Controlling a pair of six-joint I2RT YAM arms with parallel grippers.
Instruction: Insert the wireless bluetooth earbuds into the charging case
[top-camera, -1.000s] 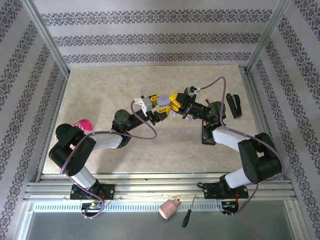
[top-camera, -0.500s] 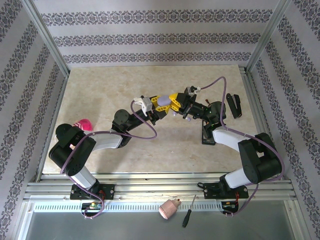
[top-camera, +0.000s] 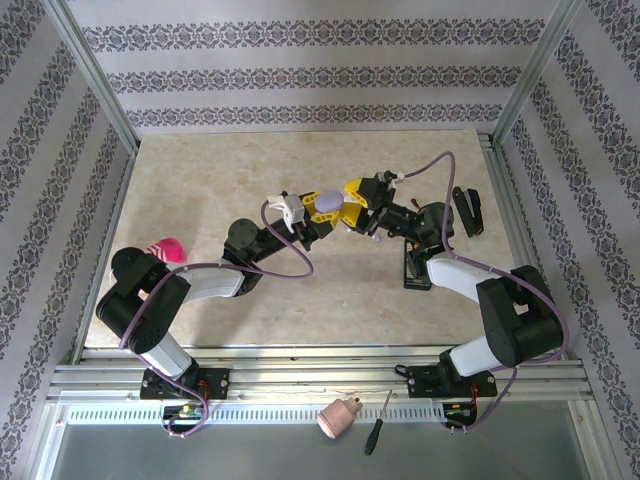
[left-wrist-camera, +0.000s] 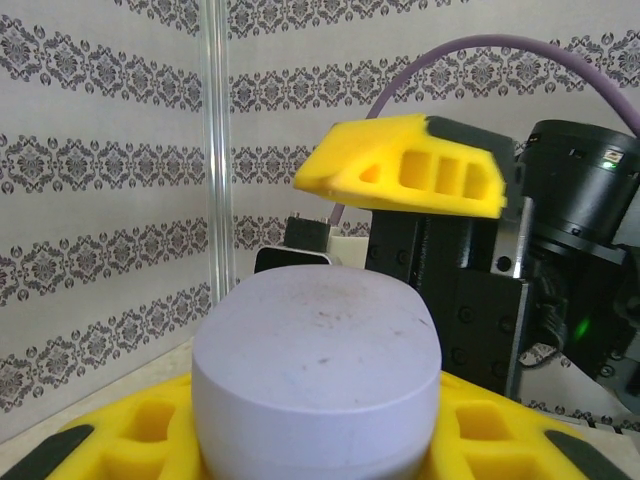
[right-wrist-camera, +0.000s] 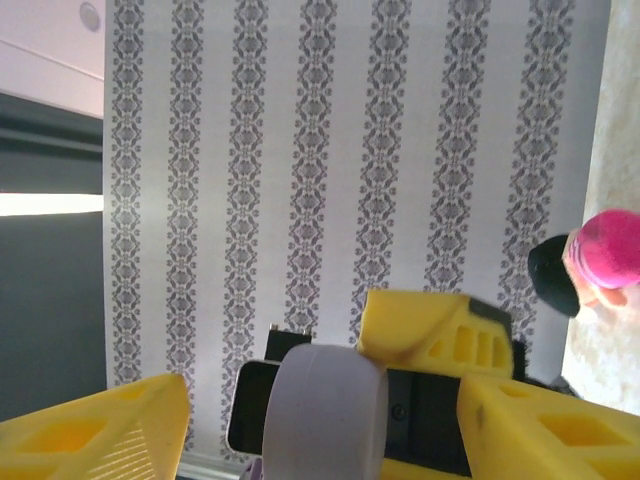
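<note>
A lilac pebble-shaped charging case (top-camera: 326, 203) is held above the middle of the table, with my left gripper (top-camera: 320, 208) shut on it. In the left wrist view the case (left-wrist-camera: 318, 360) sits between the yellow fingers (left-wrist-camera: 130, 440). My right gripper (top-camera: 356, 196) faces it, open. Its yellow fingers (right-wrist-camera: 100, 430) stand well apart on either side of the case (right-wrist-camera: 325, 410) without touching it. A small lilac piece (top-camera: 372, 232) shows just below the right gripper; I cannot tell whether it is an earbud. A second such piece shows near the right gripper's fingers.
A doll with a pink hat (top-camera: 165, 248) lies at the table's left side. A black stand (top-camera: 415, 270) sits under the right arm and a black part (top-camera: 467, 210) near the right edge. A pink bottle (top-camera: 338, 418) and screwdriver (top-camera: 377, 425) lie off the table in front.
The right gripper has opened near the lilac case. The left gripper and the case have barely moved.
</note>
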